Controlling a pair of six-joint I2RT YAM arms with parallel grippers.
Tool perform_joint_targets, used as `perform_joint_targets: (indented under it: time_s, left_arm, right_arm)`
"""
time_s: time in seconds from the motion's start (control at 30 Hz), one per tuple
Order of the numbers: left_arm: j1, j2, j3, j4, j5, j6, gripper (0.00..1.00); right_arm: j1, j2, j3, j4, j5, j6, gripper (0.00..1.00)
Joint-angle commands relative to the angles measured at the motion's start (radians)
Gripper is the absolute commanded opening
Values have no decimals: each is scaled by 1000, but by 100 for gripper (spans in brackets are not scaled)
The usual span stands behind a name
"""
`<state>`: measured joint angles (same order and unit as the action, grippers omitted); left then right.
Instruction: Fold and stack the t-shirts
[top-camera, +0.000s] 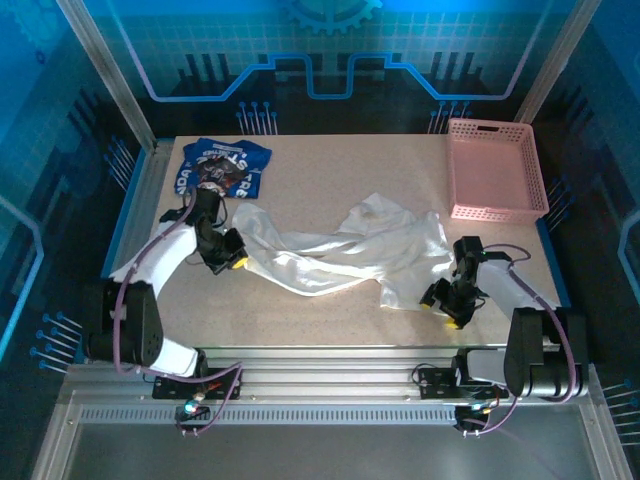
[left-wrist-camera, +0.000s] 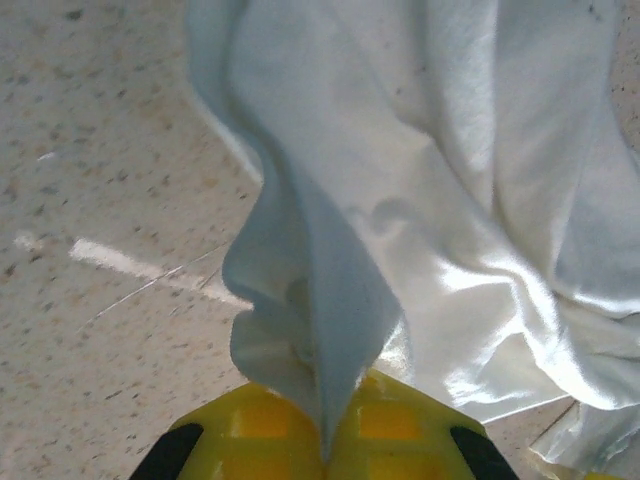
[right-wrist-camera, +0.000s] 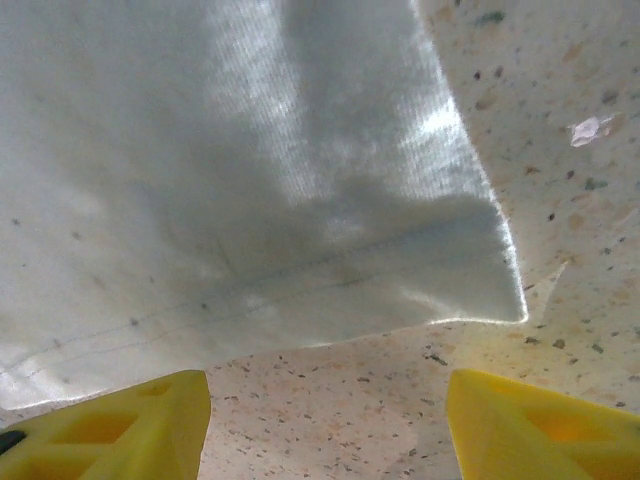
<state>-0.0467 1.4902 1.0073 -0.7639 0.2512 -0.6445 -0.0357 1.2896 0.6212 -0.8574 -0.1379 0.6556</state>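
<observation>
Left hand (left-wrist-camera: 328, 435) pinches the crumpled white cloth t-shirt (top-camera: 350, 250); right hand (right-wrist-camera: 327, 420) gapes at its hem (right-wrist-camera: 300, 275), my next grip for spreading it flat.

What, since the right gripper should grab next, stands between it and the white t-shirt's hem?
Nothing visible does; the hem of the white t-shirt lies just ahead of the open right gripper, bare table between.

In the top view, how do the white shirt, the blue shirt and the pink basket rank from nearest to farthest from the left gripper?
1. White shirt: pinched in the left gripper.
2. Blue shirt: behind it, far left.
3. Pink basket: far right corner.
</observation>
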Motion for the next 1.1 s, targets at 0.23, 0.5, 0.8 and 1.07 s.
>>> perform_joint_targets:
  time_s: [0.23, 0.5, 0.8, 1.07]
  left_arm:
    - [-22, 352, 366, 16, 108, 54, 16]
    - [11, 210, 318, 59, 75, -5, 74]
    - [67, 184, 174, 225, 161, -76, 74]
    - [11, 331, 335, 170, 173, -100, 71]
  right_arm:
    - [-25, 74, 58, 18, 21, -58, 65]
    - [-25, 46, 50, 4, 20, -63, 66]
    - [-26, 40, 49, 7, 9, -64, 66]
    - [-26, 39, 43, 12, 1, -63, 66]
